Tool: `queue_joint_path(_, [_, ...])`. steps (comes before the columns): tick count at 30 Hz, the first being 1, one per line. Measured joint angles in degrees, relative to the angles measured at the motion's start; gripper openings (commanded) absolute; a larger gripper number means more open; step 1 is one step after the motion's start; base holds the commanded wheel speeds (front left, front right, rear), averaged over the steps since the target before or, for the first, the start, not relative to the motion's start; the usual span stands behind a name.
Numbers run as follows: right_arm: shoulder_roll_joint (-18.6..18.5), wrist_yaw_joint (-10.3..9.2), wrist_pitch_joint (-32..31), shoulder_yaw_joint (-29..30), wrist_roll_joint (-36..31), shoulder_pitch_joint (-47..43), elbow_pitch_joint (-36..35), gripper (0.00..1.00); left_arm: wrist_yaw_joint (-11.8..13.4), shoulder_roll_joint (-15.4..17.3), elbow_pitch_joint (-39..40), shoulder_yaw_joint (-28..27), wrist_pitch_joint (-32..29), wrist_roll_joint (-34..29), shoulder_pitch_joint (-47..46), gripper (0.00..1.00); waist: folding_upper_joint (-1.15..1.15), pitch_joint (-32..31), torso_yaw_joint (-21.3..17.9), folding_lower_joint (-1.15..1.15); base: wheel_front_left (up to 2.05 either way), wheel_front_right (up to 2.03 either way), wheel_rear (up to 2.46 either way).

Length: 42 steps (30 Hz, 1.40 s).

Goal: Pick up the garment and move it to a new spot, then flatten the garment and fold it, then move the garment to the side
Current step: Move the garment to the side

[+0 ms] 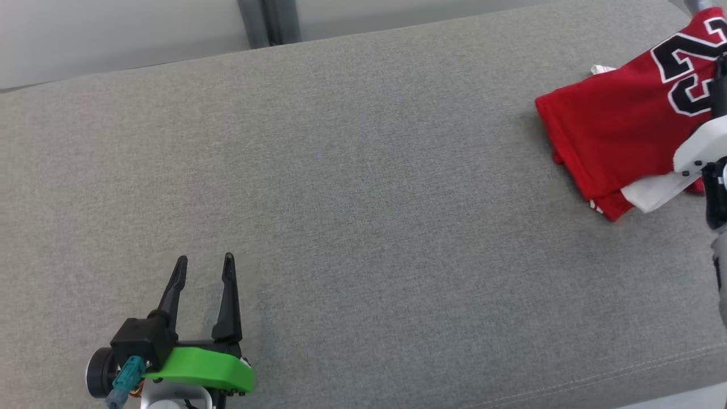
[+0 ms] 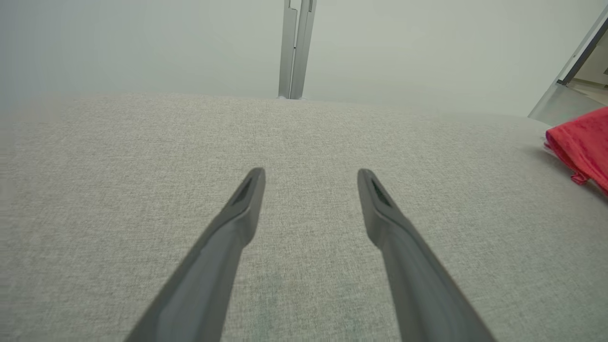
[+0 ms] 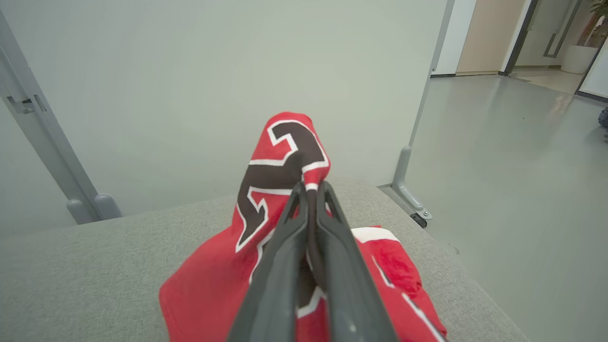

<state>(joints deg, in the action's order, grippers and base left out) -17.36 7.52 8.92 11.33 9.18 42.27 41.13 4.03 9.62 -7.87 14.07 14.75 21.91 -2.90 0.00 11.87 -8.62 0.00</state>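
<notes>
Probably moving the folded red jersey (image 1: 613,130) aside, pinched by the right gripper (image 3: 311,186), with the left gripper (image 1: 204,258) spread idle; next, lowering flat before letting go

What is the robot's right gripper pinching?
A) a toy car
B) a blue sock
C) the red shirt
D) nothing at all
C: in the right wrist view, the right gripper is shut on a raised fold of the red shirt.
</notes>
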Motion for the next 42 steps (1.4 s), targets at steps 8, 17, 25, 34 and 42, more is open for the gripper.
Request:
queue_joint_path(8, [-6.08,0.00,1.08,6.19,-4.27,2.47,6.45,0.00,-0.44,0.30,0.01,0.68,0.01,-0.59,-0.09,1.00,0.00,1.74,2.08,0.00,0.00,0.00,0.00])
queue_joint_path(17, [-11.01,0.01,1.78,11.35,-11.47,6.08,10.82,0.00,-0.24,2.36,2.16,1.18,-1.70,-1.78,-1.34,1.00,0.00,6.89,4.31,0.00,0.00,0.00,0.00])
queue_joint_path(25, [-10.69,0.01,4.23,24.69,-21.60,7.92,11.60,1.00,0.08,3.60,4.31,1.20,-2.68,-1.91,-1.82,1.00,0.00,11.54,6.13,0.00,0.00,0.00,0.00])
queue_joint_path(34, [-3.22,0.01,5.92,20.24,-20.75,10.52,10.06,1.00,0.60,3.78,4.53,0.82,-2.58,-1.71,-1.85,1.00,0.00,10.75,5.77,0.00,0.00,0.00,0.00])
queue_joint_path(42, [-0.89,0.01,6.09,2.33,-10.38,7.65,2.01,1.00,0.78,3.38,4.58,-1.38,-1.57,0.34,-3.37,1.00,0.00,6.16,4.03,0.00,0.00,0.00,0.00])
